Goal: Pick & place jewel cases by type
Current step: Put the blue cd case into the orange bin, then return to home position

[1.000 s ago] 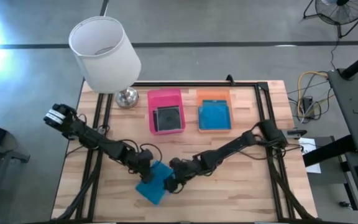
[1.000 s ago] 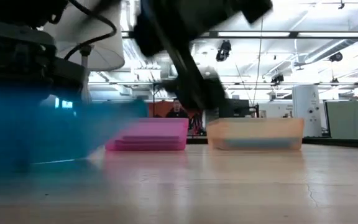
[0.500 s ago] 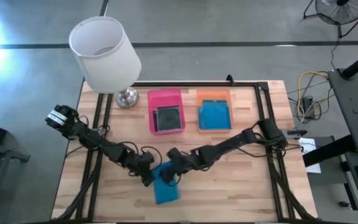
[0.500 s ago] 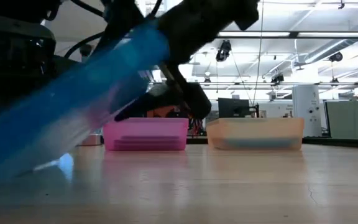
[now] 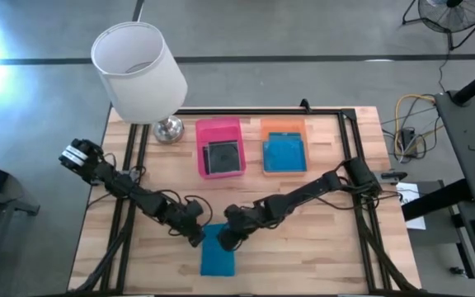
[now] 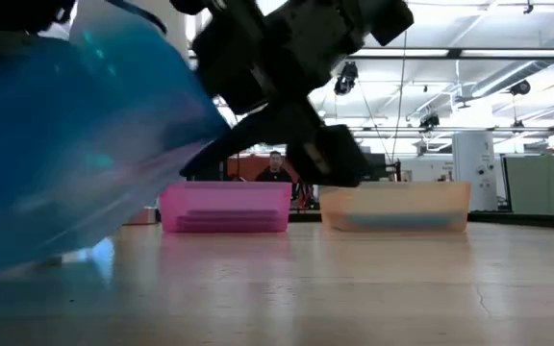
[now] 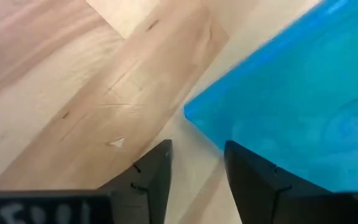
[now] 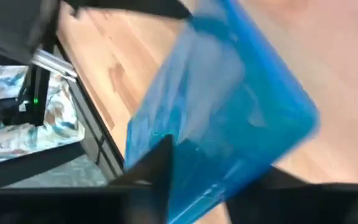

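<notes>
A bright blue jewel case (image 5: 218, 254) lies near the table's front edge, tilted, with its far edge raised. My right gripper (image 5: 227, 238) is shut on that far edge. My left gripper (image 5: 196, 235) stands open beside the case's far left corner (image 7: 191, 113). At the back, a pink tray (image 5: 220, 128) holds a dark jewel case (image 5: 222, 155). Next to it, an orange tray (image 5: 284, 126) holds a blue one (image 5: 284, 153). My right gripper pinches the blue case's far edge (image 8: 185, 155) between its two fingers, close to the right corner. It comes in slanting down from the far right. The case tilts up toward the gripper (image 6: 258, 58), and its near part (image 6: 27, 259) stays low over the table. My left gripper: one finger (image 7: 253, 180) stands right at the case's edge, and whether it touches I cannot tell.
A white lamp shade (image 5: 138, 70) on a metal base (image 5: 169, 129) stands at the back left. A black frame (image 5: 349, 124) runs along the table's sides and back. Bare wood (image 5: 320, 247) lies to the front right.
The blue case has turned from a diagonal lie to square with the table and has slid a little toward the right. Its far edge has risen off the wood while the near part stayed low. My right gripper stayed at the case's far edge and closed on it.
</notes>
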### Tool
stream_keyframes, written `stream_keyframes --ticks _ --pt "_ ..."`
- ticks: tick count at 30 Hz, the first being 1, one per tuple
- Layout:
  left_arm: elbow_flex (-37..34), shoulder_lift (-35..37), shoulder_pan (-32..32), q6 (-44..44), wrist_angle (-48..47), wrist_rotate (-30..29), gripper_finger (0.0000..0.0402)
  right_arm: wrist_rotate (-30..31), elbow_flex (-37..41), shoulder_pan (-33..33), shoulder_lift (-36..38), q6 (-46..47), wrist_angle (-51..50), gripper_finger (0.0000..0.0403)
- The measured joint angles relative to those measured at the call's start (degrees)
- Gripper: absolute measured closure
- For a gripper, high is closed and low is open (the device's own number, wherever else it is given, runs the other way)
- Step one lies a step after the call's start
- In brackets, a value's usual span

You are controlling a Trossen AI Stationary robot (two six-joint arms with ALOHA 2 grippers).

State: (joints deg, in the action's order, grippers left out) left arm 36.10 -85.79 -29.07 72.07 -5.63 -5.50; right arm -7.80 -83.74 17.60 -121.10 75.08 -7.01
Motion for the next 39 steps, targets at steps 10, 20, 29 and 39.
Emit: stream_keyframes --ticks 10,20,29,39 --pt "0.0 14.5 -15.4 0.9 -1.0 -18.2 0.0271 19.7 1.9 -0.8 19.7 0.9 -28.4 0.0376" --pt "0.0 19.2 -17.8 5.9 -2.3 -27.1 0.0271 18.5 5.7 -29.0 43.8 -13.3 -50.9 0.0274" --pt "0.0 19.2 -17.5 6.8 -2.1 -27.9 0.0271 10.9 11.3 -44.2 40.0 -22.9 -50.9 0.0188" --pt "0.1 19.1 -17.3 8.7 -2.1 -30.8 0.0271 8.0 12.8 -24.4 44.4 -22.0 -50.9 0.0177"
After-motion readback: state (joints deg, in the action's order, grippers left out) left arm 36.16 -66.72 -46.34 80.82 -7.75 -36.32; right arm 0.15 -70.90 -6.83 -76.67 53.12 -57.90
